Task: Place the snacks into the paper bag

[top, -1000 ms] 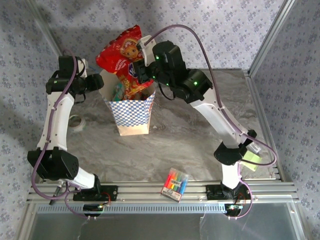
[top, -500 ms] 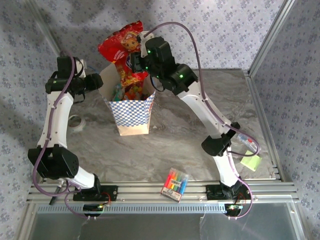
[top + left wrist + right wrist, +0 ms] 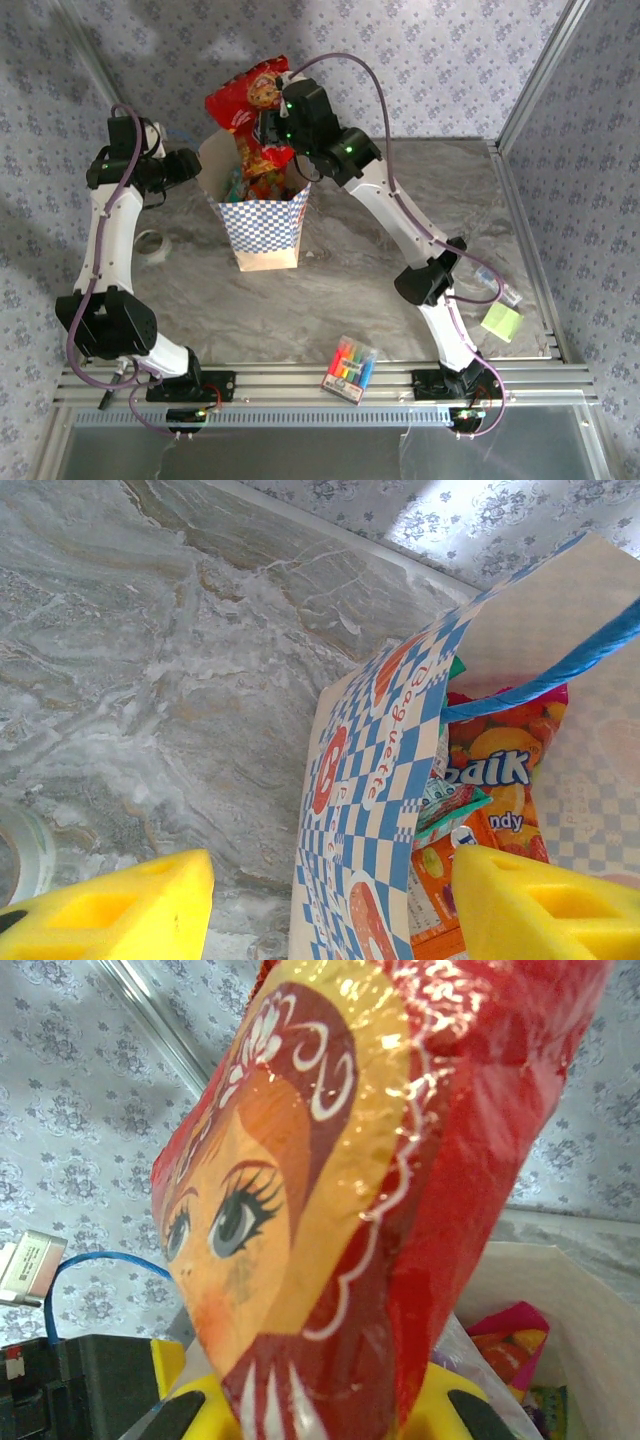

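Paper bag [image 3: 262, 225] upright at the table's far centre, mouth open. Right gripper [image 3: 272, 130] clamped tight on the large red cookie bag [image 3: 248, 98], which rises above the bag's mouth; its lower end is possibly already inside, hard to tell. Left gripper [image 3: 330, 905] spread wide and empty, yellow fingers [image 3: 120, 910] either side of the bag's checkered left wall; contact unclear. Candy packets [image 3: 498, 772] lie inside. Marker pack [image 3: 349, 368] by the front rail, sticky-note pad [image 3: 502, 322] at right.
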You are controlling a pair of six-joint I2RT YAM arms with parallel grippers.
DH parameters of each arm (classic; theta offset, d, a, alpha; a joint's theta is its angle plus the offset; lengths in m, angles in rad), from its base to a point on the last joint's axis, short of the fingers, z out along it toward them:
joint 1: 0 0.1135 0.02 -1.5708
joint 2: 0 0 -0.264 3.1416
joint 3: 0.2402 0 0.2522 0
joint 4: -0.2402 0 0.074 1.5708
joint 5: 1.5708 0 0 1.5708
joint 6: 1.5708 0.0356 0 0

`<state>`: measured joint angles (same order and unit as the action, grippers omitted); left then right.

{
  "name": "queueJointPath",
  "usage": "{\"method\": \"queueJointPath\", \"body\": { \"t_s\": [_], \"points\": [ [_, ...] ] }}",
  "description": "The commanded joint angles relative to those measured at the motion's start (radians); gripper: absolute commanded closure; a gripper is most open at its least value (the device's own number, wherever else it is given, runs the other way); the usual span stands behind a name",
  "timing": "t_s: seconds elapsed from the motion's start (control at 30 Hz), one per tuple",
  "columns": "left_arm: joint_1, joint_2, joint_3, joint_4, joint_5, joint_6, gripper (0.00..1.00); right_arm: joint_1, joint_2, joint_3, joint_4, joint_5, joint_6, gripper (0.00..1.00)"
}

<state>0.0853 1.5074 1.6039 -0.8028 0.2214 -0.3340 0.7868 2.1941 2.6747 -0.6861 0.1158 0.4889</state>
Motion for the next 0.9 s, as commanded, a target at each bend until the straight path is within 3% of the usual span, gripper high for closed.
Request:
{"method": "queueJointPath", "body": {
  "t_s": [0.0,0.87],
  "points": [
    [0.005,0.002,0.001,0.032,0.025,-0.013,0.36,0.001,-0.004,0.071,0.116,-0.021,0.062,1.0],
    [0.006,0.026,-0.021,0.074,0.056,-0.046,0.35,0.025,0.0,0.039,-0.048,-0.03,0.221,1.0]
  ]
}}
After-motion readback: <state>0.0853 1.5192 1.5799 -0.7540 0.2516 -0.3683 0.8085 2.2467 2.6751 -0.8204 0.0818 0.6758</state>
